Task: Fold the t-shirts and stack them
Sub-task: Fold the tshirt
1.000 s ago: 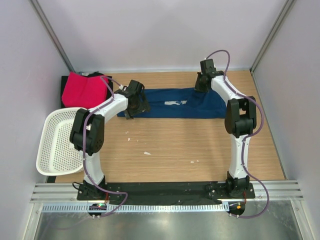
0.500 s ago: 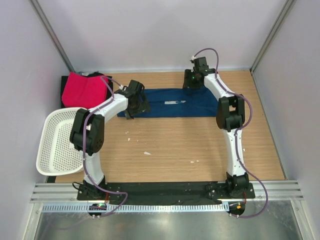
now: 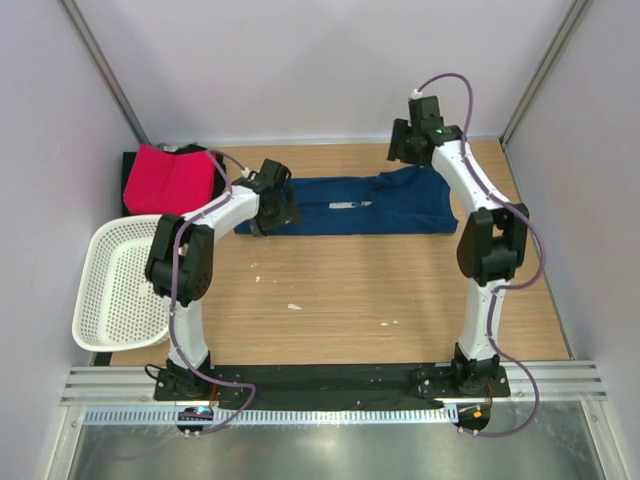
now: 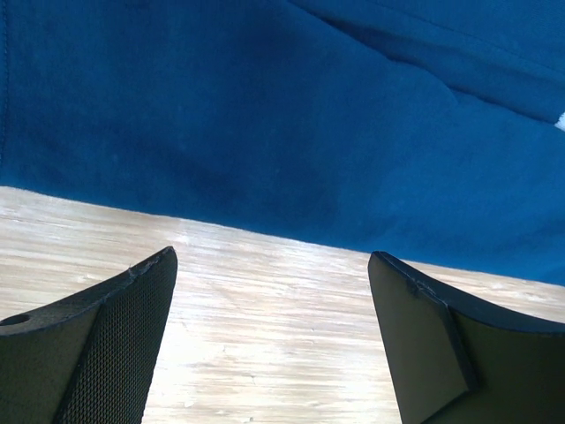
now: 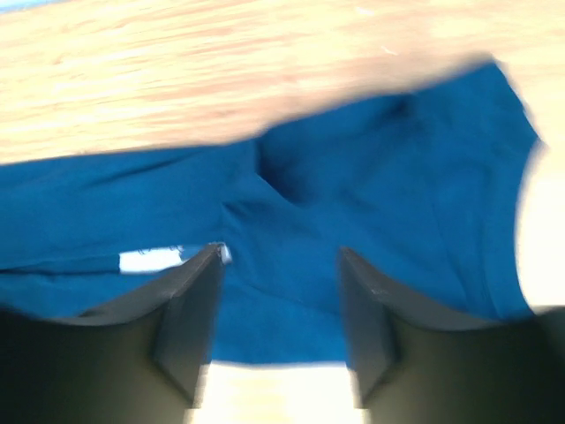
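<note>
The dark navy t-shirt (image 3: 365, 205) lies folded as a long strip across the far middle of the table, its white print (image 3: 350, 205) facing up. My left gripper (image 3: 270, 222) is low at the strip's near left edge. In the left wrist view it (image 4: 272, 265) is open over bare wood, the navy cloth (image 4: 265, 115) just ahead. My right gripper (image 3: 405, 158) hovers over the strip's rumpled right end. In the right wrist view it (image 5: 281, 256) is open above the cloth (image 5: 397, 177), holding nothing. The pink-red t-shirt (image 3: 170, 180) lies on the black one (image 3: 133, 160) at the far left.
A white perforated basket (image 3: 112, 285) sits at the left table edge, overhanging it. A few small white specks (image 3: 294, 306) lie on the wood in front of the shirt. Grey walls close in the back and both sides.
My right gripper has opened and let go of the navy shirt, then lifted towards the back right. The shirt's right end now lies rumpled. The left arm has hardly moved.
</note>
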You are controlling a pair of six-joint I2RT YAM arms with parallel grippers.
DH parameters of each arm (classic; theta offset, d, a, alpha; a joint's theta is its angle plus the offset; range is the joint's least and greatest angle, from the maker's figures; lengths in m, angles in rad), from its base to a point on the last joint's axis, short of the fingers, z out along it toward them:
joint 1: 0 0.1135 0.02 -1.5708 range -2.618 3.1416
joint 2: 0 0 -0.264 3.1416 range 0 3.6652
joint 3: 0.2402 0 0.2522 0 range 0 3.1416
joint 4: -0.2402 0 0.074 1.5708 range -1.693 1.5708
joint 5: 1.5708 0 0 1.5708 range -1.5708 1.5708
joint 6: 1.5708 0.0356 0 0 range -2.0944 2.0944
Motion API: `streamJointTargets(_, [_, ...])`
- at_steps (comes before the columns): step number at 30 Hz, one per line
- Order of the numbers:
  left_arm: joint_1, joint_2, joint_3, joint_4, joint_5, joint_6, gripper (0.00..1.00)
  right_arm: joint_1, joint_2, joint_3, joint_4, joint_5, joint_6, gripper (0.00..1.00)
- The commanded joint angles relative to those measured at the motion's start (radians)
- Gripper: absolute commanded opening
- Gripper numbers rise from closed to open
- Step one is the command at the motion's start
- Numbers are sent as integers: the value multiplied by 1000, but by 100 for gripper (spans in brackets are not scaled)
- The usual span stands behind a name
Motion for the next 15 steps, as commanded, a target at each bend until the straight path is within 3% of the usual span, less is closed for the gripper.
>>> streamJointTargets(1, [2,8,41,-5,-19,21,90,-19,-100,-149,26,95,94,56])
streamJointTargets(6, [2,6,46,-10,-19,25,89,-26,-45,-223,17,106,91,36])
streamJointTargets(8, [2,3,46,-14,-24,27,90,-26,-17,-213,35,104,95,24])
streamJointTargets(15, [3,-7,38,-25,-36,24,89,-27,144,-73,60,152,120,15])
